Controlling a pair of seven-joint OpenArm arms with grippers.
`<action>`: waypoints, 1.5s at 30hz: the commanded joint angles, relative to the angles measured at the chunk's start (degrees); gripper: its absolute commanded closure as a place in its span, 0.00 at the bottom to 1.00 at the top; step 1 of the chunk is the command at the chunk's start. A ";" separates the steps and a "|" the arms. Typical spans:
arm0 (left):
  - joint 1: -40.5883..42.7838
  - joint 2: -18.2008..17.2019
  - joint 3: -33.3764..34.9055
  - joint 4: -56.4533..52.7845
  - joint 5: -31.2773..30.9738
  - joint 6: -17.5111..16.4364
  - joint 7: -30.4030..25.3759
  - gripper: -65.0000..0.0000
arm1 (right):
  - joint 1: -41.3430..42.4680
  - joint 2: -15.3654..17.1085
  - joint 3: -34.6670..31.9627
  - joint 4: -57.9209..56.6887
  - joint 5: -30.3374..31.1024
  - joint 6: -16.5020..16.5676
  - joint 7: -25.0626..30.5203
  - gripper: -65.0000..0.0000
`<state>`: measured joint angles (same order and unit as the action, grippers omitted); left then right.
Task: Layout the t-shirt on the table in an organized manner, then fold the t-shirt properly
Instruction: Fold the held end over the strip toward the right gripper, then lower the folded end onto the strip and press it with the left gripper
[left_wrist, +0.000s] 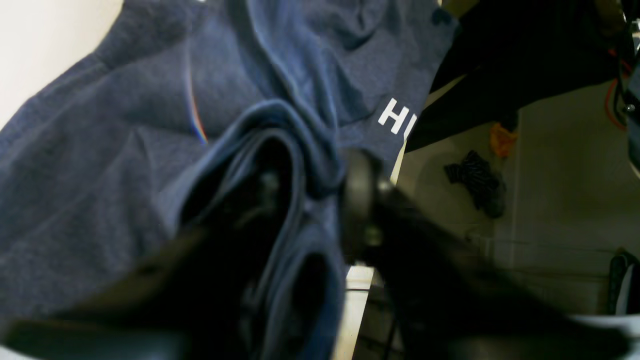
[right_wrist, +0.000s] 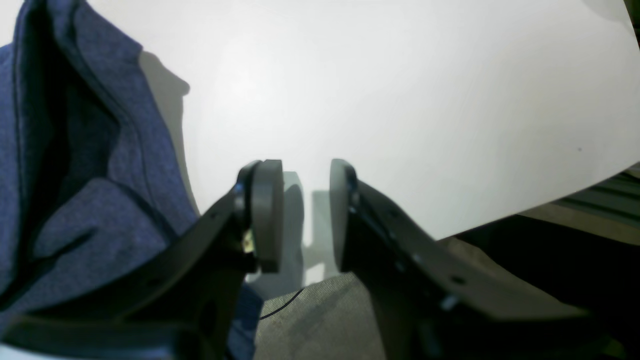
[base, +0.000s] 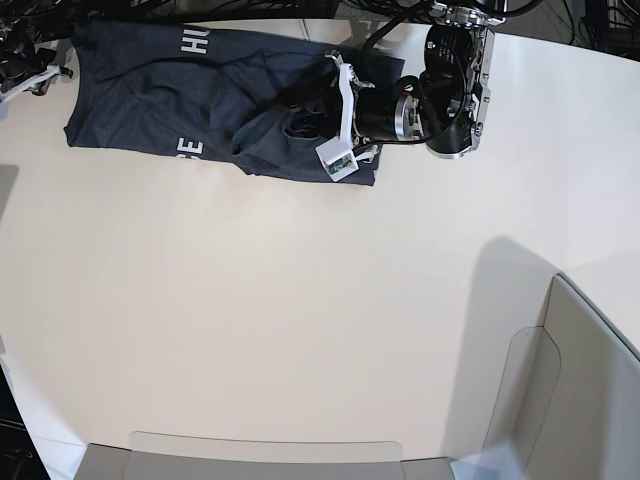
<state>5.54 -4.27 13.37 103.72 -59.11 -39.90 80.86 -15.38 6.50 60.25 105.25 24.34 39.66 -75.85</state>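
Navy t-shirt (base: 150, 95) bunched along upper left of the table (base: 300, 320), spread only partly, no fold yet; left gripper (base: 310, 115) buried in cloth, grip unclear; right gripper (right_wrist: 305, 215) parted, empty.

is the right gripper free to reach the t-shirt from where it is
Probably yes. The right gripper stands open and empty over bare table, with the t-shirt right beside it and nothing between.

Broad bare table (base: 300, 320) below the t-shirt (base: 150, 100); bin walls (base: 560, 400) at near-right corner.
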 joint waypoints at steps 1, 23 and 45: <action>-0.57 0.36 -0.05 0.76 -1.59 -0.10 -0.90 0.63 | 0.04 1.01 0.28 0.99 0.67 0.30 -0.50 0.74; -0.22 0.36 0.13 1.73 -1.24 -0.10 -0.86 0.85 | 0.21 1.01 0.28 0.99 0.67 0.34 -0.41 0.74; -9.80 0.01 10.94 4.63 4.12 -0.10 -0.99 0.86 | 0.30 1.19 0.19 0.90 0.41 0.34 -0.41 0.74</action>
<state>-3.31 -4.40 24.80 106.96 -53.71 -39.90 81.01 -15.18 6.70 60.18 105.25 24.29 39.66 -75.85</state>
